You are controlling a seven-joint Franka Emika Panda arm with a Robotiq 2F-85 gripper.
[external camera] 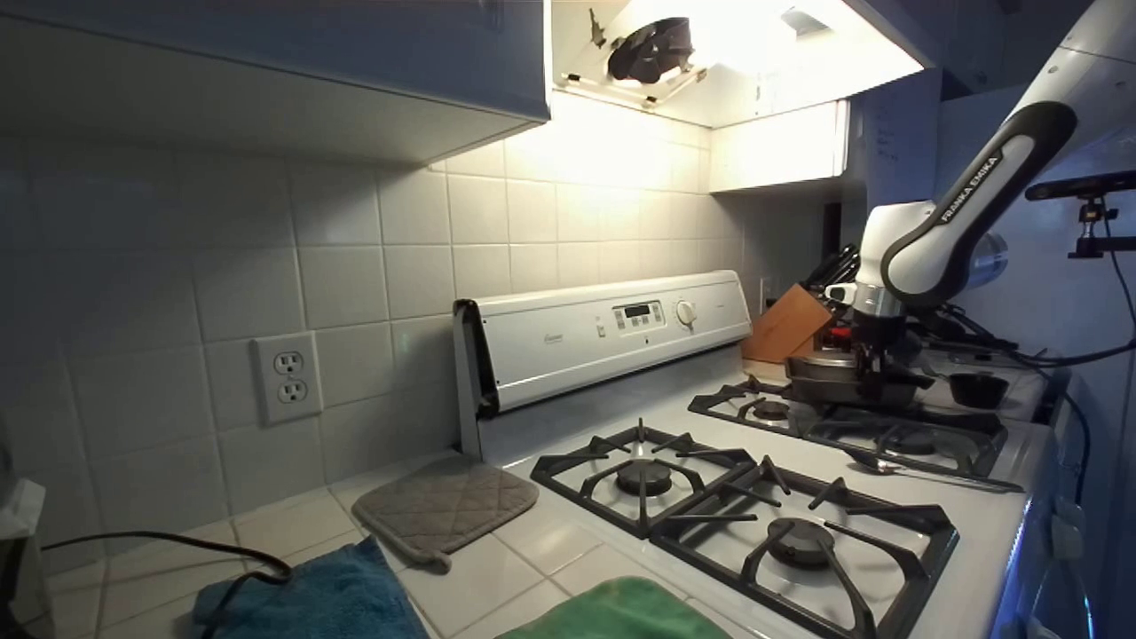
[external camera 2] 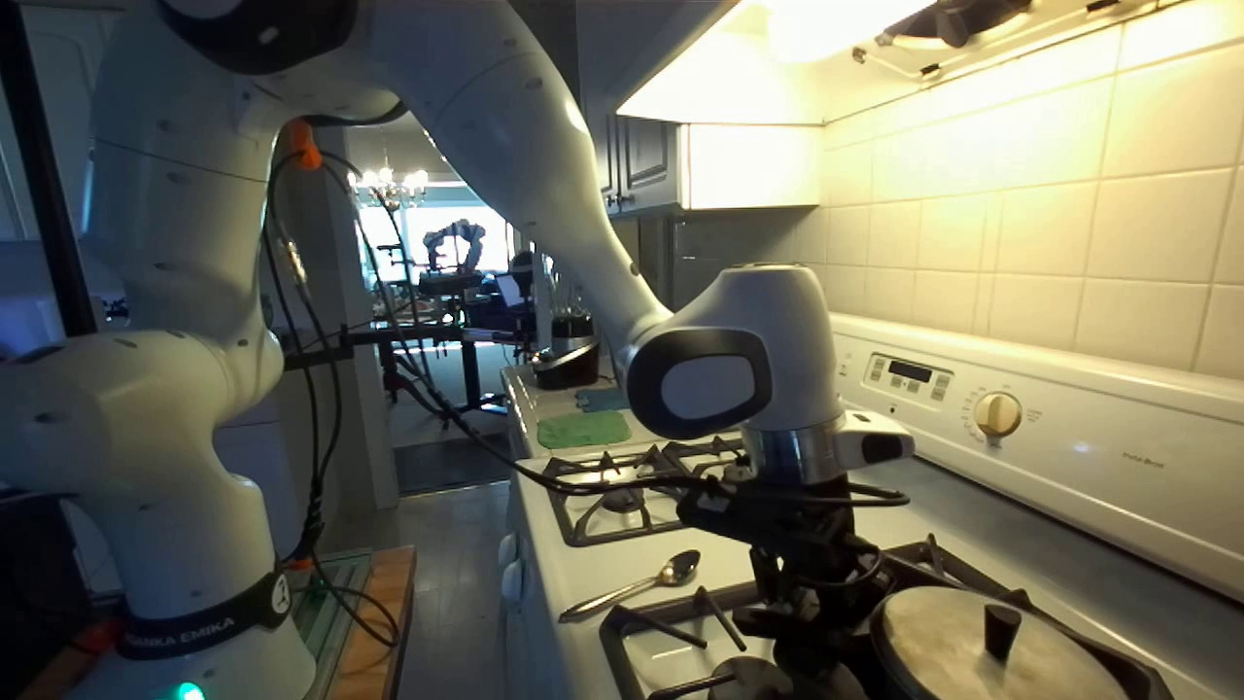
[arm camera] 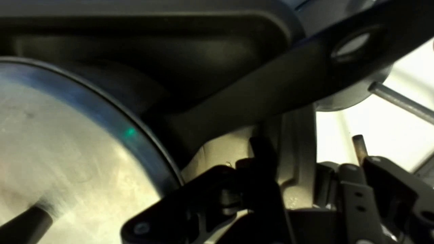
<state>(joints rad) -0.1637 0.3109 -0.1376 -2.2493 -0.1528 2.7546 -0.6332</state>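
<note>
Black metal two-fingered gripper [external camera: 874, 377] hangs nearest, its jaws closed; whether they pinch anything I cannot tell. Just beside it, a round steel-lidded pot [arm camera: 67, 145] with a black handle [arm camera: 284, 83] stands in a dark rectangular pan [arm camera: 210, 51], toward the white stovetop's [external camera 2: 603, 564] rear edge.

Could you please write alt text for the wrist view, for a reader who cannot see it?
The gripper, lower right, is shut, seemingly on the edge of a dark rectangular pan. At left is a round metal lid with a dark knob; a long black pan handle crosses over that edge.
</note>
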